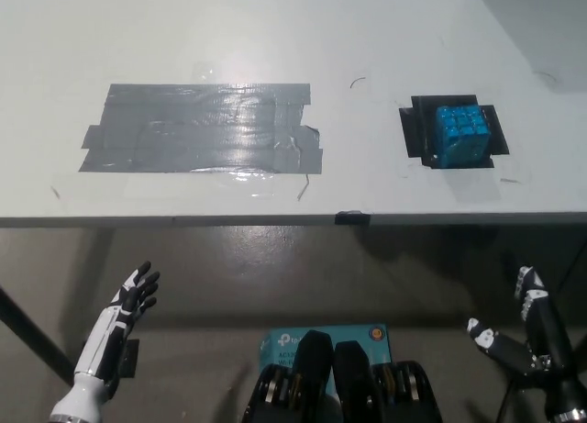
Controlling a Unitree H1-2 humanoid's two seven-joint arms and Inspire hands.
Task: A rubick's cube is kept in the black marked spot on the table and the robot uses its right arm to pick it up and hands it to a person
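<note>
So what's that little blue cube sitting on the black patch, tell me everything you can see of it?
The small blue puzzle cube shows faces split into a grid of glossy blue squares with dark lines between them; it looks like plastic. It rests flat on the black tape-marked spot on the white table, toward the right side and near the front edge. Nothing else touches it; neither robot hand is near.

Only text visible: teal box (pixel 323 339) at bottom middle, below table edge, w/ white logo chars that look like "tp-l…", prob. start of a brand name, rest cut off by the black shapes in front. A second line under it is too small to read. An orange round mark sits on the box at right, illegible. Nothing else readable.
</note>
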